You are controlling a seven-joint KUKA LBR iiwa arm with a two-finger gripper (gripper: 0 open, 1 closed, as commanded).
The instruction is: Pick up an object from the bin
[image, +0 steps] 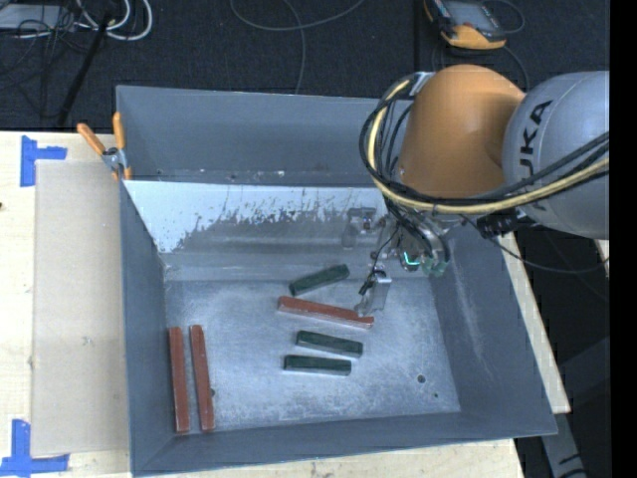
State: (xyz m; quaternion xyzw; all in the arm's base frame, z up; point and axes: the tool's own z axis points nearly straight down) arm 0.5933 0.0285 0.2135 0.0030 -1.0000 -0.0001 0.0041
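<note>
Poised low in the grey bin w/ the hand over the view's right end of a red-brown bar. Lying flat on the bin floor, about mid-bin, slightly slanted. Can't tell how wide the hand stands, since it's dark and tucked under the orange wrist cover. Nothing seen held.

Possible trouble from here, as a guess only:

- Gripping so near the end: prob. droops or twists out on the lift, w/ nearly all the length hanging off to one side.
- Closing along the length rather than across the narrow width: no grip, just shoving the bar over the metal.
- Sitting so flat and low: little edge to catch, so could skate over the top & come up w/ nothing.
- Clipping the slanted dark green bar, just above the red-brown one and near the hand. Might nudge it, or wedge both together.
- Coming down too hard: scrapes the floor and kicks the bar away.

Looks of the thing: long, thin, flat strip, reddish-brown w/ a paler line along the upper edge. Straight and rigid-looking — material not clear. Same sort as the two red-brown bars lying side by side by the bin's left wall in this view, well apart from the hand. Just below it, apart, two more dark green bars: the middle green bar and the lower green bar, roughly parallel. No heap, everything spread out, so approach room looks ok.
</note>
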